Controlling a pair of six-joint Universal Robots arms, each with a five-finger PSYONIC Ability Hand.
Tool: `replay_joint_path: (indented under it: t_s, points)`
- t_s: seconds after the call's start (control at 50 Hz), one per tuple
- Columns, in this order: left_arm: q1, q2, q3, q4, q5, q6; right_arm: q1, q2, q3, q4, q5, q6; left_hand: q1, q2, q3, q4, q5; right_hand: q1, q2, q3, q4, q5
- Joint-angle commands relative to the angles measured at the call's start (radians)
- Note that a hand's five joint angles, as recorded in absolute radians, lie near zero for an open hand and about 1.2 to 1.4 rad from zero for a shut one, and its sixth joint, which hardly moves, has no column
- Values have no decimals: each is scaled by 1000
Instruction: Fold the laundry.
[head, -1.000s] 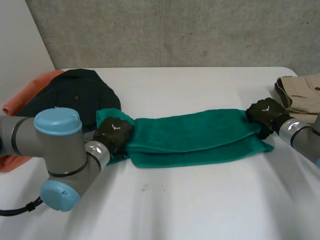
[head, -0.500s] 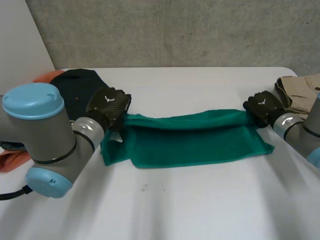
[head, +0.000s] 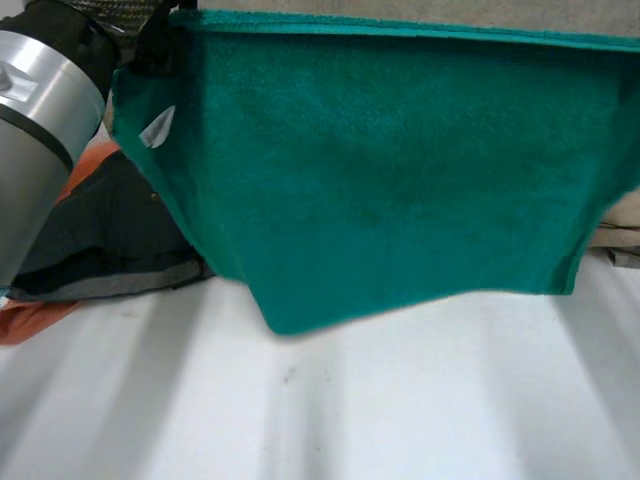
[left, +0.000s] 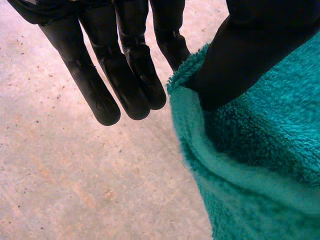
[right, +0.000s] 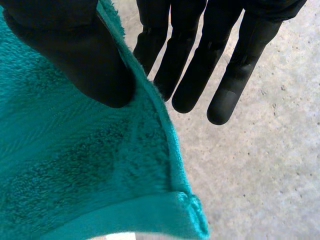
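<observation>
1. The teal terry towel (head: 400, 180) hangs as a broad, nubby sheet over the white table (head: 400, 400).
2. The left hand (left: 250, 45) pinches one top corner, its thumb pressing the cloth against straight fingers (left: 135, 75).
3. The right hand (right: 75, 55) clamps the other hemmed corner the same way, with its fingers (right: 195, 75) behind the pile.

Teal terry towel (head: 400, 180), aloft, spread wide

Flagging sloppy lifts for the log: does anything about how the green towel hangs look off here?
Yes. The green towel, pinched near its top corners by the left hand and right hand, hangs skewed: its lower edge dips toward the left hand's side instead of level.
</observation>
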Motion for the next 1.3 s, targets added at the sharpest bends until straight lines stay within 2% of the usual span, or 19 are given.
replay_joint_path:
  t_s: [0.02,0.12,0.18,0.26,0.28,0.34,0.36,0.38,0.44,0.48,0.56,0.66,0.8,0.9,0.94,1.0,1.1,1.2,1.3]
  points:
    - [5,-107,4,-100,20,19,11,18,36,73,-30,-14,264,199,204,199,222,250,214,207,198,232]
    - [26,-282,47,-88,18,106,86,207,-8,65,54,-70,264,199,204,199,222,250,214,207,198,232]
    - [68,-421,150,-64,14,178,123,326,-82,49,148,-138,264,199,204,199,222,250,214,207,198,232]
    - [79,-577,345,34,18,211,170,454,-206,-57,251,-146,264,199,204,199,222,250,214,207,198,232]
    - [79,-601,383,63,18,211,193,490,-253,-141,283,-126,264,199,204,199,222,250,214,207,198,232]
    - [89,-658,523,200,20,203,222,514,-295,-316,314,-74,264,199,204,199,222,250,214,207,198,232]
    - [91,-664,550,238,18,200,229,509,-304,-465,332,-17,264,199,204,199,222,250,214,207,198,232]
    - [91,-667,596,314,15,195,230,506,-304,-526,340,8,264,199,204,199,222,250,214,207,198,232]
    - [91,-664,636,412,5,181,235,469,-300,-734,378,100,264,199,204,199,222,250,214,207,198,232]
    - [95,-644,644,478,3,157,233,446,-297,-781,396,127,264,199,204,199,222,250,214,207,198,232]
    - [108,-577,614,498,-5,88,236,422,-289,-789,404,161,264,199,204,199,222,250,214,207,198,232]
    - [106,-502,447,496,8,45,239,390,-197,-766,378,161,264,199,204,199,222,250,214,207,198,232]
    - [111,-456,147,493,57,42,229,374,-24,-690,266,163,264,199,204,199,222,250,214,207,198,232]
    - [95,-501,2,472,57,48,229,481,33,-562,232,148,264,199,204,199,222,250,214,207,198,232]
    - [79,-561,-67,441,57,52,226,558,47,-474,231,108,264,199,204,199,222,250,214,207,198,232]
    - [60,-581,-107,412,54,53,221,590,70,-403,232,48,264,199,204,199,222,250,214,207,198,232]
    - [37,-546,-216,277,49,57,186,570,153,-294,226,-69,264,199,204,199,222,250,214,207,198,232]
    - [19,-402,-325,101,44,94,143,489,246,-145,228,-207,264,199,204,199,222,250,214,207,198,232]
    - [-29,-232,-428,-132,2,167,63,293,404,137,225,-443,264,199,204,199,222,250,214,207,198,232]
